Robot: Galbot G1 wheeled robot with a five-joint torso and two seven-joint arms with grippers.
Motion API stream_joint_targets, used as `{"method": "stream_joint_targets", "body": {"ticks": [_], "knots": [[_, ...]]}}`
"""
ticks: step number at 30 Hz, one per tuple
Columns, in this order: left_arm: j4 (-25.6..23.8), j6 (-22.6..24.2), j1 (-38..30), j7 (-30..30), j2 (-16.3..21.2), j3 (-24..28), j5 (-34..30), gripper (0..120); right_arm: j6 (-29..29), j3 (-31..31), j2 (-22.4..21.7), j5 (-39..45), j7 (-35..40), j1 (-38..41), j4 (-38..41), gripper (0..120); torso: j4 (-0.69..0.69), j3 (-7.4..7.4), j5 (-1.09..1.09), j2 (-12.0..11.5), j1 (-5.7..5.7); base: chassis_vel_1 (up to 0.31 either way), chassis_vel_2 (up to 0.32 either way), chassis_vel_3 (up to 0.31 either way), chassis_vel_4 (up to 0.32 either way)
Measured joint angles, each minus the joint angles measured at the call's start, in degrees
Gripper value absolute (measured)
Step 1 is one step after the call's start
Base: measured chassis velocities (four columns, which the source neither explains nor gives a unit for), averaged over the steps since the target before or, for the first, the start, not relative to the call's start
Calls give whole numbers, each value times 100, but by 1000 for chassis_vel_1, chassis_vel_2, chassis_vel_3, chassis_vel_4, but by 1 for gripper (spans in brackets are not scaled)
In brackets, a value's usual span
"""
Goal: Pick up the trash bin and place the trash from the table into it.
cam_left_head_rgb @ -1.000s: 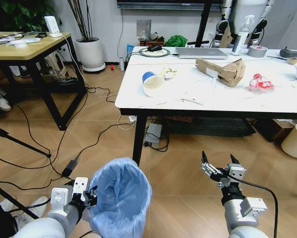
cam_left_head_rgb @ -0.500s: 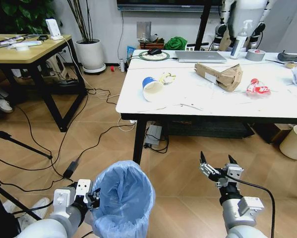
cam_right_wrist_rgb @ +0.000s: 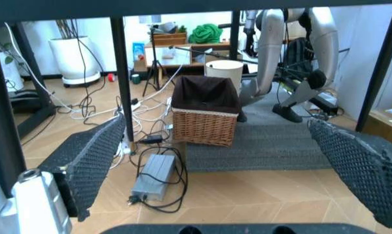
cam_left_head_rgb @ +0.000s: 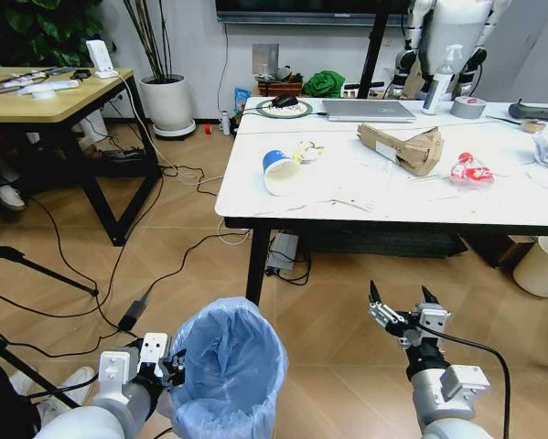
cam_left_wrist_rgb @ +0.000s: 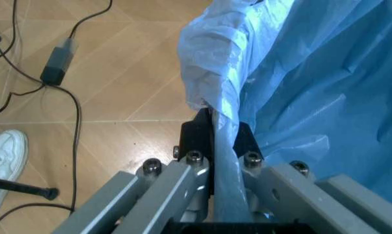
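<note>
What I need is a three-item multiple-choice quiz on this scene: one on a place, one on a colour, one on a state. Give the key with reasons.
1. Where does the paper cup lie?
A. On the floor
B. On the table, near its left front corner
C. Inside the bin

2. What colour is the bag lining the bin?
A. Light blue
B. Black
C. Yellow

3. What is the state of the right claw?
A. Shut on a bottle
B. Shut on nothing
C. Open, holding nothing

Key: 1 B, the cup lies on its side on the white top. 2 A, the crinkled plastic is pale blue in the head view and the left wrist view, where the left claw pinches the bin's rim. 3 C, its fingers stand apart over bare floor, short of the table.
</note>
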Motion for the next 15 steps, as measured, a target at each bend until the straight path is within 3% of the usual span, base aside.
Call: {"method": "stream_joint_targets", "body": {"ticks": [15], "knots": [[0, 0, 6, -43, 51, 1, -151, 0, -48, 26, -57, 30, 36, -69, 114, 100, 0, 255, 0, 407, 151, 0, 0, 0, 0]]}}
